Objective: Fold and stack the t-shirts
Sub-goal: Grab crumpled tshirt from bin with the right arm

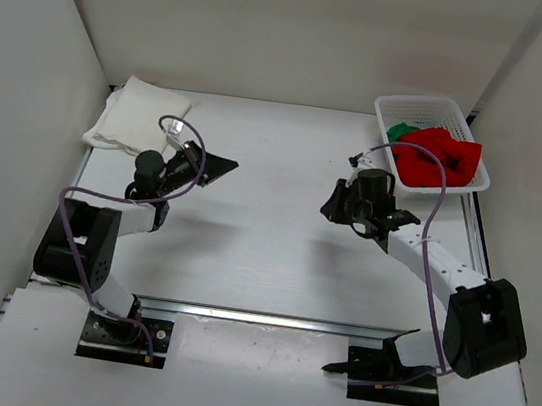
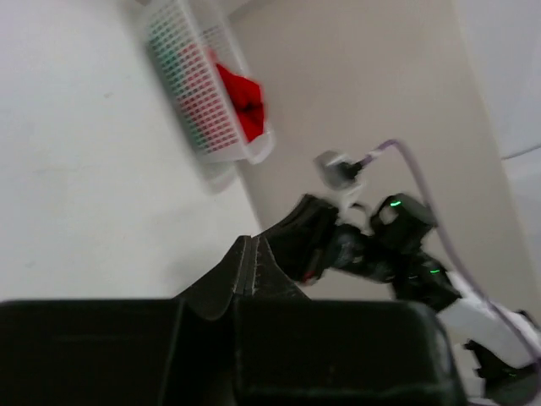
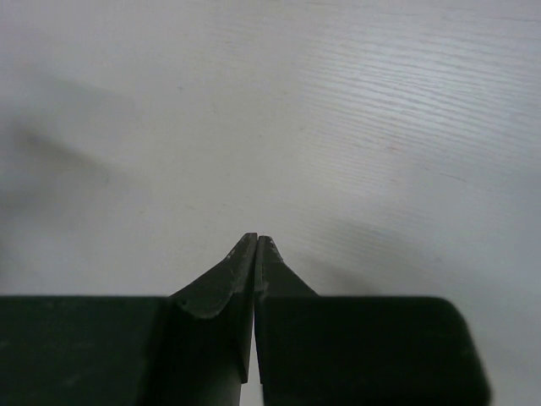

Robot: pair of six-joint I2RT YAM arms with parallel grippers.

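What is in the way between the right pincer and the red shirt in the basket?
Nothing stands on the table between them. The right pincer, shut and empty, hangs over bare table near the basket; the red shirt lies heaped in it with the green shirt, so only the basket's low wall has to be cleared.

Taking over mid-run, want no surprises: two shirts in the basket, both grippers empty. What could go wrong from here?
The red t-shirt hangs over the white mesh basket's rim and seems to overlap the green t-shirt, so lifting it may drag the green one or shift the basket. The folded white t-shirt lies near the left gripper; a swing could ruffle it. The right gripper is shut and must open before any grab.
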